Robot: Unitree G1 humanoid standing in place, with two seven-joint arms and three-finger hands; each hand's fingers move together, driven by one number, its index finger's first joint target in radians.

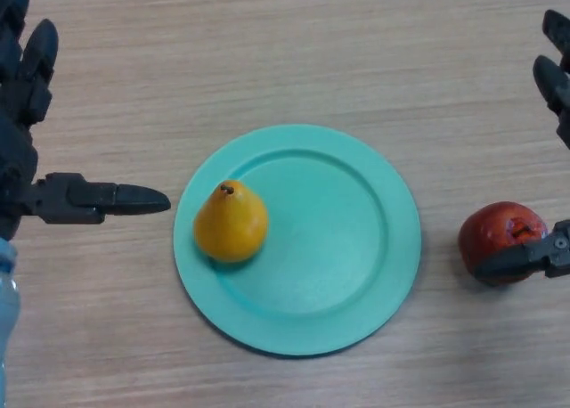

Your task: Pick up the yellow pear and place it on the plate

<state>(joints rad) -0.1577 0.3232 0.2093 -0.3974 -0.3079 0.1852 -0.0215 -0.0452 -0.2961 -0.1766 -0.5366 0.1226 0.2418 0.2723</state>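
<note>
The yellow pear lies on the left part of the round green plate, stem end toward the top. My left hand is at the left edge of the view, open and empty, with its thumb pointing toward the plate and stopping just short of its rim. My right hand is at the right edge, open, with its thumb in front of a red apple; whether it touches the apple cannot be told.
The red apple sits on the wooden table to the right of the plate. A pale blue object shows at the lower left edge.
</note>
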